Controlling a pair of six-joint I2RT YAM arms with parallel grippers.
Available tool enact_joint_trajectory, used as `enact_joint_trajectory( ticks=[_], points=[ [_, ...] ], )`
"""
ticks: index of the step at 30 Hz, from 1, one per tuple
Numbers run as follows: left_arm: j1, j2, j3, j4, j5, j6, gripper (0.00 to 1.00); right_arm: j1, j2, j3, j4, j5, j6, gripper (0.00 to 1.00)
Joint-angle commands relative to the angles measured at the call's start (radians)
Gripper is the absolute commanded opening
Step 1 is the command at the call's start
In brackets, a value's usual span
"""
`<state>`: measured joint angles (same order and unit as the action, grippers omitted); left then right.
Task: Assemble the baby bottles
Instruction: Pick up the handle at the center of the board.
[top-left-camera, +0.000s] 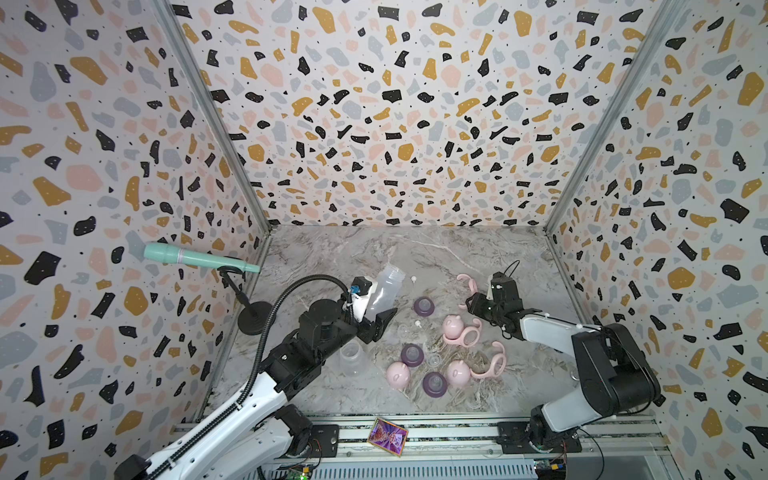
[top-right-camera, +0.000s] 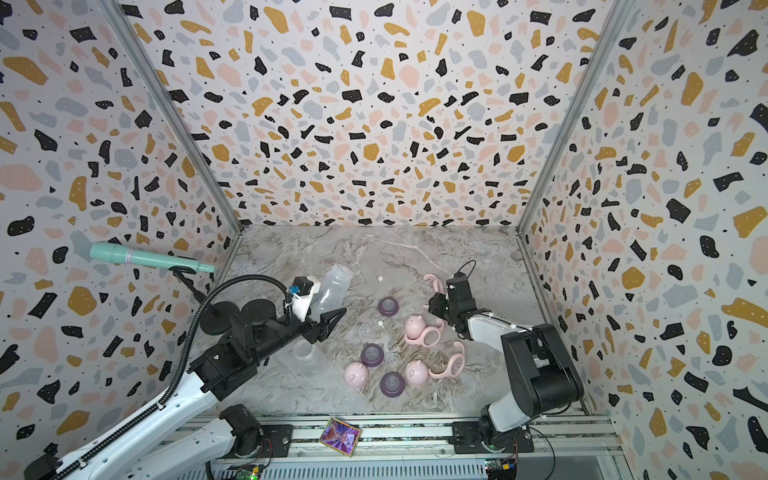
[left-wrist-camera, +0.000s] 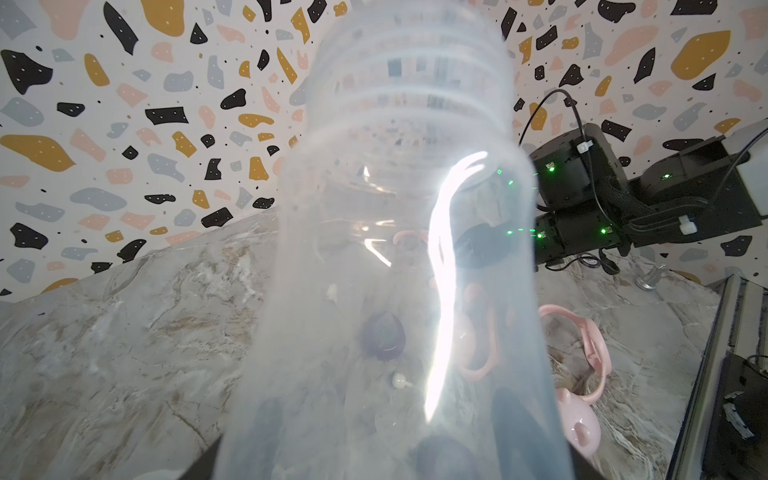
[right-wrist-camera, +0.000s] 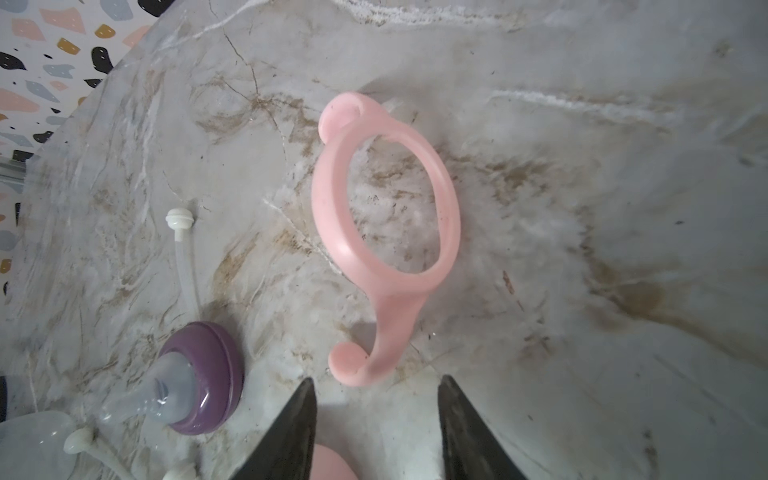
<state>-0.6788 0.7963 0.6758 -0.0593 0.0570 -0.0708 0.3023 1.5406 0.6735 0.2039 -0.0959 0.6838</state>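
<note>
My left gripper (top-left-camera: 374, 309) is shut on a clear bottle (top-left-camera: 385, 289), held tilted above the table; that bottle (left-wrist-camera: 399, 249) fills the left wrist view. My right gripper (right-wrist-camera: 376, 382) hovers open just short of a pink two-handled collar (right-wrist-camera: 384, 199) lying flat on the marble, with nothing between its fingers. In a top view this collar (top-left-camera: 471, 286) lies beyond the right gripper (top-left-camera: 469, 305). A second clear bottle (top-left-camera: 351, 358) stands under the left arm. Three purple teat rings (top-left-camera: 424, 306), three pink caps (top-left-camera: 452, 326) and two more collars (top-left-camera: 492, 361) lie mid-table.
A teal microphone (top-left-camera: 199, 257) on a black stand (top-left-camera: 254, 318) juts out from the left wall. Small white valves (top-left-camera: 413, 279) and clear discs (top-left-camera: 434, 360) are scattered among the parts. A colourful card (top-left-camera: 387, 436) rests on the front rail.
</note>
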Motion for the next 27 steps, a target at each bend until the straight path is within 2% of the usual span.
enact_joint_trajectory(
  ticks=[1, 7, 14, 24, 27],
  points=[
    [0.004, -0.017, -0.007, 0.027, -0.004, 0.011, 0.16, 0.014, 0.033, 0.054, 0.043, 0.048, 0.014, 0.47],
    [0.004, -0.052, -0.03, 0.053, 0.04, 0.005, 0.16, 0.033, 0.103, 0.093, 0.026, 0.118, 0.015, 0.4],
    [0.004, -0.075, -0.035, 0.033, 0.036, 0.012, 0.16, 0.046, 0.136, 0.119, -0.006, 0.164, 0.007, 0.26],
    [0.004, -0.091, -0.034, 0.014, 0.046, 0.017, 0.15, 0.045, 0.207, 0.166, -0.024, 0.166, -0.004, 0.25],
    [0.004, -0.094, -0.032, 0.009, 0.051, 0.017, 0.15, 0.045, 0.221, 0.177, -0.035, 0.158, -0.007, 0.21]
  ],
)
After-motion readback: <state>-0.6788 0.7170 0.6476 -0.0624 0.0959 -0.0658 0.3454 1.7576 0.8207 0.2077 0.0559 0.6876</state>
